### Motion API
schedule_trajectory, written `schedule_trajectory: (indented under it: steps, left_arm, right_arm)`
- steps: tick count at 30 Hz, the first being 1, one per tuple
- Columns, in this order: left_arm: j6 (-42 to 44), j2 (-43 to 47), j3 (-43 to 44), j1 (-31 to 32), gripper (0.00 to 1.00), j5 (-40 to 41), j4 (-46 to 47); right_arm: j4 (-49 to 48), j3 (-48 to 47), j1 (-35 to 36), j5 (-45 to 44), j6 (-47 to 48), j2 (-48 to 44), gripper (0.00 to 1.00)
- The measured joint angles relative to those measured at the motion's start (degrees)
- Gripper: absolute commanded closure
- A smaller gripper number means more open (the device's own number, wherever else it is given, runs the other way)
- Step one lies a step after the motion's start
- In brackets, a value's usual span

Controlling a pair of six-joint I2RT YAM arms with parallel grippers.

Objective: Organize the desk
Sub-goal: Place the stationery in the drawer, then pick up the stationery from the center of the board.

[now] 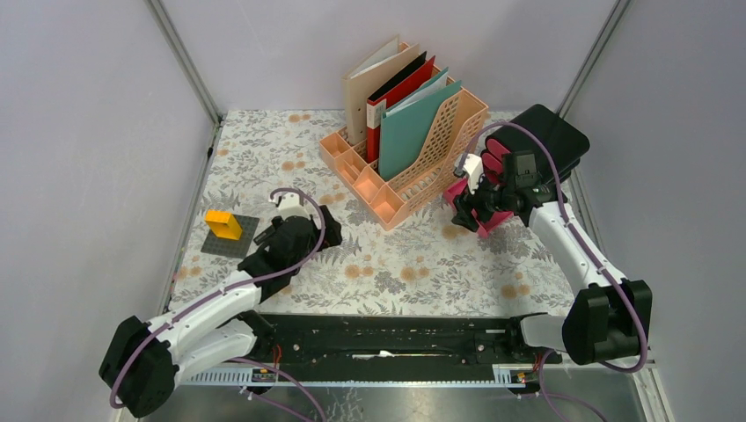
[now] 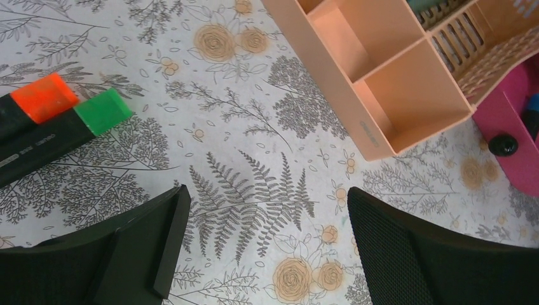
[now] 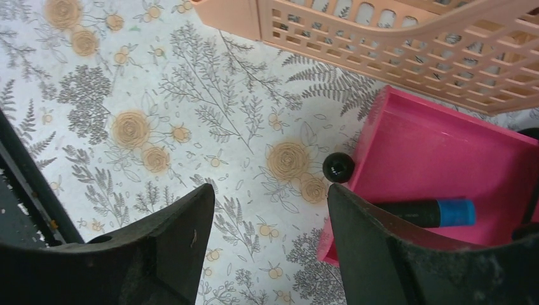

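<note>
The tabletop (image 1: pixel 396 272) fills the middle of the top view with walls on three sides. Obviously not something you pick up, it's a rigid slab under a soft printed cloth. My guess is the cloth is the bit to watch, since it could bunch or drag if anything gets shoved hard across it. Better to lift stuff than slide it.

Loose on it are two markers (image 2: pixel 57 136) at the left edge of the left wrist view, one orange cap, one green, with black barrels. They look light, stiff and smooth, probably prone to rolling. I'd pinch across the barrel near the middle, not on the caps. The left gripper (image 2: pixel 267 197) hovers over bare cloth at lower centre of that view, jaws spread wide, nothing in them.

Right of the peach rack (image 1: pixel 422 158) sits a pink drawer (image 3: pixel 438 152), touching its lattice side or just beside it, can't tell which. It's thin hard plastic, light I'd say, with a blue-capped marker (image 3: pixel 426 213) lying inside. The little black knob (image 3: pixel 338 167) on its front is round and glossy, so likely slippery. The front wall may be a surer hold. The right gripper (image 3: pixel 270 194) is parted fairly wide just short of that knob, holding nothing.

Far left in the top view, a yellow block (image 1: pixel 223 224) stands on a grey plate (image 1: pixel 242 242).
</note>
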State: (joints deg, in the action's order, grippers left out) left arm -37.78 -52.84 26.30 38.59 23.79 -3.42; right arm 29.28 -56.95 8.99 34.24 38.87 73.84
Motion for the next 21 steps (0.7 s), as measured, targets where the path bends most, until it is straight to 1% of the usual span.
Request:
schedule_trajectory:
  steps: [9, 15, 21]
  left_arm:
    - [-1.88, -0.02, 0.0, -7.69, 0.01, -4.66, -0.59]
    - [-2.89, -0.2, 0.0, -9.46, 0.01, -6.03, -1.29]
    - [-4.37, -2.64, 1.03, -11.87, 0.01, -5.68, -5.46]
  right_arm:
    - [2.08, -0.07, -0.07, 3.08, 1.7, -0.09, 0.27]
    - [2.21, -0.09, -0.07, 3.45, 2.12, -0.09, 0.27]
    - [2.21, -0.09, -0.07, 3.65, 2.45, -0.09, 0.28]
